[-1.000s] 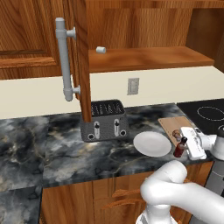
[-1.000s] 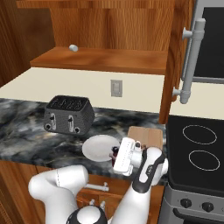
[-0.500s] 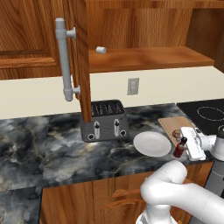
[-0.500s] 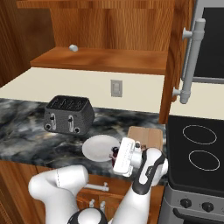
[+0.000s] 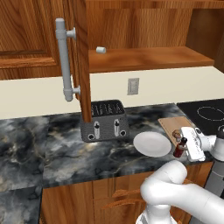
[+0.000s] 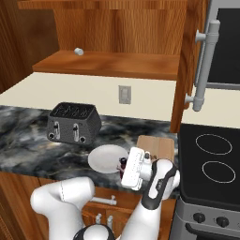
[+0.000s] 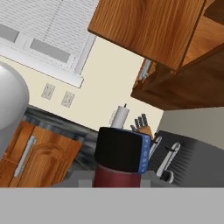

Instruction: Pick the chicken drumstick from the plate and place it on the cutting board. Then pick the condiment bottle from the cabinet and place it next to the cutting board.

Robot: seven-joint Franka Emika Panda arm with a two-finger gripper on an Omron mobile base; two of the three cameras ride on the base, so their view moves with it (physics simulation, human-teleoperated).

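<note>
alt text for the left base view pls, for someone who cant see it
The robot's tool holds a dark-red condiment bottle upright at the counter's front edge, between the white plate and the wooden cutting board. Behind them stands a black toaster, under an open wood cabinet.

the arm [image 6: 61,199] is glossy white, built of thick rounded tube links. a dark grey band rings its joint [image 6: 157,187] by the wrist. the end effector [image 5: 186,148] has a boxy white body.
</note>
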